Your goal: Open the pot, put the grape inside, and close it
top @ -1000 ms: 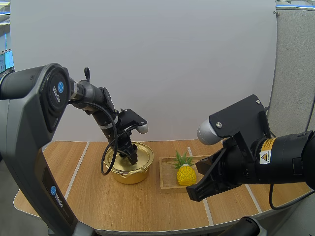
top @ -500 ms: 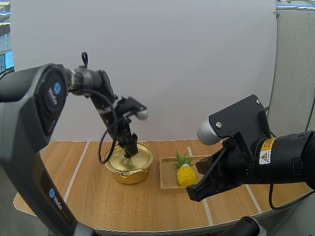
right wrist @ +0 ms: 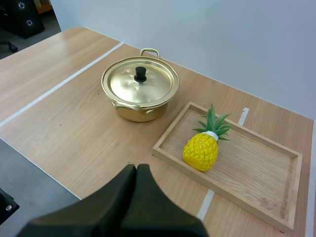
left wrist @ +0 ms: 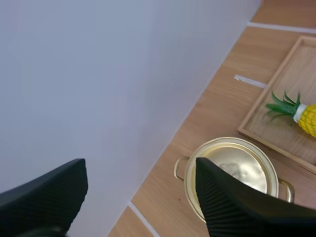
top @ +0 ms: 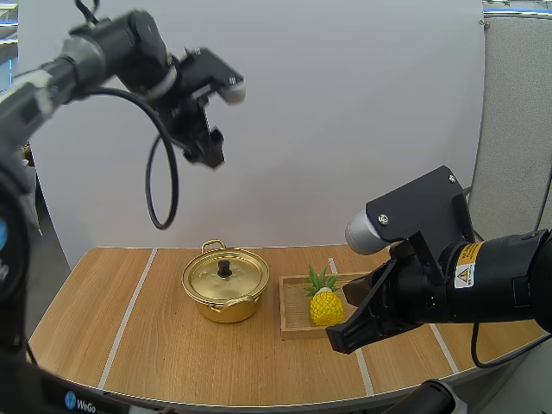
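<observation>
The left hand (top: pixel 207 153) hangs high over the far left part of the desk (top: pixel 155 345). Its two fingers stand wide apart with nothing between them. The pot (top: pixel 226 289) sits on the desk almost straight below it and a little nearer, well apart from the fingers. The lid (top: pixel 239 276) is on and lies flat, and its black knob (top: pixel 224 269) stands upright in the middle, so it looks best reached straight from above. Any move to open the pot would be a long drop down onto that knob, and the left hand is on the right side for it.

The right hand (right wrist: pixel 136 170) is well above the near right edge of the desk. Its fingers are pressed together into one dark wedge and hold nothing. Just right of the pot is a wooden tray (right wrist: pixel 256 173), apart from the pot and not touching it. There are no grapes on the desk. The only fruit is a yellow pineapple (right wrist: pixel 201 149) in the left half of the tray. It seems to have its leafy end toward the far side and its body toward the near side. The pineapple lies ahead of the right hand, which is clearly the closer one to it. The pot is farther off to that hand's left.
</observation>
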`<state>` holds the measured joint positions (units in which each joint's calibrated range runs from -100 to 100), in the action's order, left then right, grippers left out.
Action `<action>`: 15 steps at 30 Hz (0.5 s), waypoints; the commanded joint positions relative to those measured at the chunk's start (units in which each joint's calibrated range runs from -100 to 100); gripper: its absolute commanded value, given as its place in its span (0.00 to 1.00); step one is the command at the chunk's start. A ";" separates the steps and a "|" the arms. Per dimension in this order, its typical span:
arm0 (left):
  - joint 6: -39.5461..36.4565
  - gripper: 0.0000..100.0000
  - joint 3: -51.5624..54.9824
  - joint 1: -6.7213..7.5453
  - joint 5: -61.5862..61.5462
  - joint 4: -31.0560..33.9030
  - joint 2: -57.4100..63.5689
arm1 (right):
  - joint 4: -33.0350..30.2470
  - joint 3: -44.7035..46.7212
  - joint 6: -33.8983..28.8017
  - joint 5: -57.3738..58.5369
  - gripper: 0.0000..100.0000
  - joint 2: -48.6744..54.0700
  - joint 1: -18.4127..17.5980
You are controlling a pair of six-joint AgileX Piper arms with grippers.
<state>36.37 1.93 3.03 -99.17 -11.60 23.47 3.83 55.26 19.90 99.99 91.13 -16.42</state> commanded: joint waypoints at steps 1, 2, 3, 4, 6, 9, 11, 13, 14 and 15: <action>-0.92 1.00 -4.72 0.27 -0.83 1.24 10.29 | -0.27 0.12 -0.18 0.01 0.00 0.46 0.22; -1.20 1.00 -5.06 0.27 -0.83 1.61 11.89 | -0.27 0.12 -0.18 0.01 0.00 0.46 0.22; -1.79 1.00 -5.22 0.27 -0.83 1.88 13.44 | -0.27 0.12 -0.18 0.01 0.00 0.46 0.22; -2.41 1.00 -5.22 0.27 -0.83 1.99 14.63 | -0.27 0.12 -0.18 0.01 0.00 0.46 0.22; -3.52 1.00 -5.22 0.27 -0.83 2.09 17.54 | -0.27 0.12 -0.18 0.01 0.00 0.46 0.22; -4.34 1.00 -5.22 0.27 -0.83 3.01 21.71 | -0.27 0.12 -0.18 0.01 0.00 0.46 0.22; -4.54 1.00 -5.22 0.27 -0.83 3.24 24.57 | -0.27 0.12 -0.18 0.01 0.00 0.46 0.22; -5.70 1.00 -5.22 0.27 -0.83 3.24 27.30 | -0.27 0.12 -0.18 0.01 0.00 0.46 0.22; -6.31 1.00 -5.22 0.27 -0.83 3.24 28.37 | -0.27 0.12 -0.18 0.01 0.00 0.46 0.22; -7.24 1.00 -5.22 0.27 -0.83 3.24 29.62 | -0.27 0.12 -0.18 0.01 0.00 0.46 0.22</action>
<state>31.47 -3.02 3.03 -99.37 -8.77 50.47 3.83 55.26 19.90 99.99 91.13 -16.42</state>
